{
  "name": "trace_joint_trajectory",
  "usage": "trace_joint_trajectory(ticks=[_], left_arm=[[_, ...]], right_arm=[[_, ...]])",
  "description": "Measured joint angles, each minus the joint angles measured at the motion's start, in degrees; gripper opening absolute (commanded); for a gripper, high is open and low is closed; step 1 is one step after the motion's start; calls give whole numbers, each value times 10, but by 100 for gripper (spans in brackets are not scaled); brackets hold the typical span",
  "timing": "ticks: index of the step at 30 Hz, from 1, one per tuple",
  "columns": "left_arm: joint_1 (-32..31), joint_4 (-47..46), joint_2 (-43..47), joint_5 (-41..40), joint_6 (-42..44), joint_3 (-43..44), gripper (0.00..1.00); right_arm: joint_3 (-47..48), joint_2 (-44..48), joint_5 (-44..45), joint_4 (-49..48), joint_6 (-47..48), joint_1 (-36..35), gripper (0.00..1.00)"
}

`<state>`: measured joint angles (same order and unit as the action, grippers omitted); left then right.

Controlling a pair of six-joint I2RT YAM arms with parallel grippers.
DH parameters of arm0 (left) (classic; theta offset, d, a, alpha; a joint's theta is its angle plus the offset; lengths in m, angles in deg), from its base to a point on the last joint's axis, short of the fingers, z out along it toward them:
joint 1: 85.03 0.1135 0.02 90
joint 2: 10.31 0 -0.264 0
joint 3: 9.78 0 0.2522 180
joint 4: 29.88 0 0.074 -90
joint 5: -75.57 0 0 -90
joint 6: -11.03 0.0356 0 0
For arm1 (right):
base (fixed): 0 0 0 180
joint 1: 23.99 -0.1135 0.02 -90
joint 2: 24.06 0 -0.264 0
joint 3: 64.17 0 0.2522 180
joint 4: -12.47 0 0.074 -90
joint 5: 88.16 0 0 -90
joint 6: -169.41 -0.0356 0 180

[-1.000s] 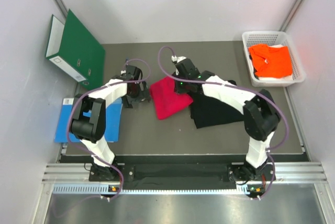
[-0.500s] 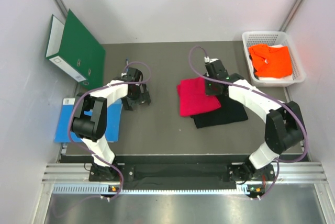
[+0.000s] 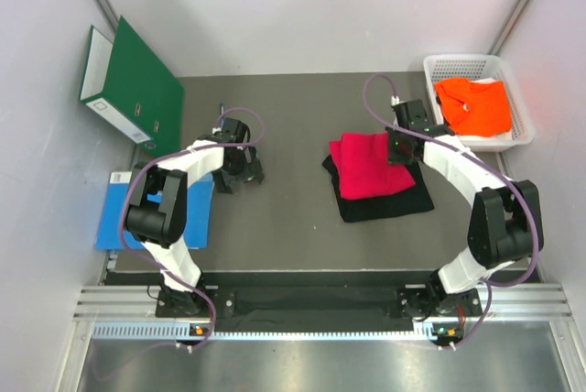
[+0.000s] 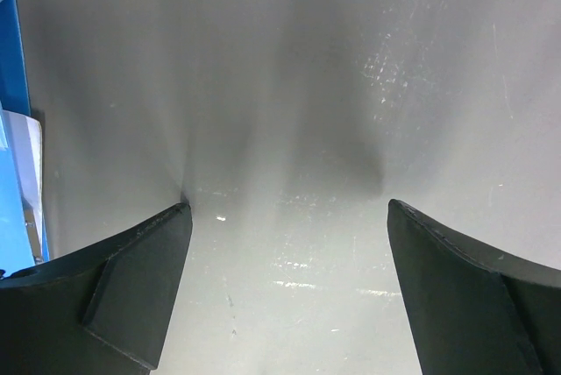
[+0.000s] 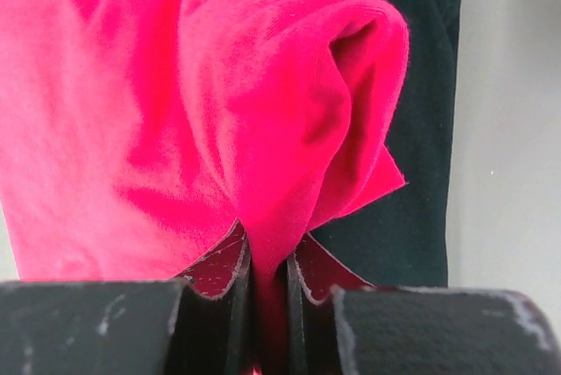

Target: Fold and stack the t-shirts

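Observation:
A folded crimson red t-shirt lies on top of the folded black t-shirt at the table's middle right. My right gripper is shut on the red shirt's right edge; in the right wrist view a pinched fold of red cloth rises from between the jaws, with black cloth beneath. The bright orange t-shirt lies in the white basket at the back right. My left gripper hangs open over bare table, away from the shirts.
A green binder leans against the left wall. A flat blue binder lies at the table's left edge, its corner showing in the left wrist view. White cloth lies under the orange shirt in the basket.
My right gripper has dragged the red shirt rightward from the table's middle onto the black shirt. The left arm has hardly moved.

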<state>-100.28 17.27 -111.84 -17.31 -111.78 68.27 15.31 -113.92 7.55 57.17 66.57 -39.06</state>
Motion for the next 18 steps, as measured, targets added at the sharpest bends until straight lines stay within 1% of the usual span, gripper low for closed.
trace_joint_trajectory(ticks=[6, 18], left_arm=[[0, 1, -3, 0, 0, 2, 98], [-3, 3, -7, 0, 0, 5, 98]], right_arm=[[1, -3, -24, 21, 23, 15, 11], [14, -61, -32, 75, 39, 30, 13]])
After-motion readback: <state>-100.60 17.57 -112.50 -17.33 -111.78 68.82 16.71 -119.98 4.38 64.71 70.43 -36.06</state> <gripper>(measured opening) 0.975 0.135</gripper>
